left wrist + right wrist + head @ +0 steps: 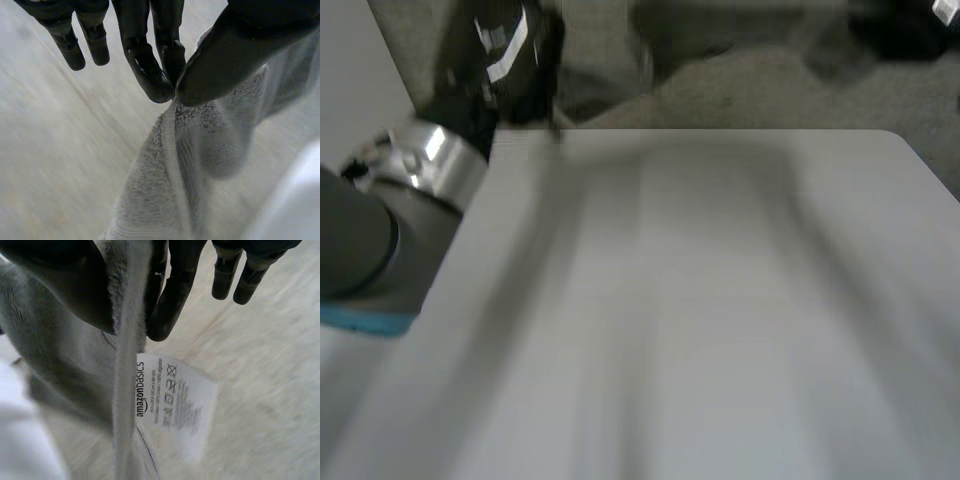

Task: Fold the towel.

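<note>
Left hand (250,45) grips the towel (165,195): thumb and two fingers (150,75) pinch the top end of its hemmed edge, while the other fingers are straight & clear of the cloth. Grey terry cloth hangs down from that pinch, w/ a pale surface behind it. Right hand (60,280) is clamped on the towel (65,355) too, thumb on one side of the hem & fingers (175,295) on the other; its remaining fingers are off the cloth. Just beyond the right-hand pinch a white tag (177,402) is sewn to the hem. It's printed "amazonbasics" in black along its side, w/ a column of care symbols next to that, incl. two crossed-out ones; the fine print btwn them can't be made out. So the right wrist view gives the tag & brand, and the left wrist view gives the hem stitching & pile of the cloth. Head view gives the wider scene: white table (720,320), left arm (360,240) coming in at its near-left side, grey floor (770,90) beyond the far edge.
</note>
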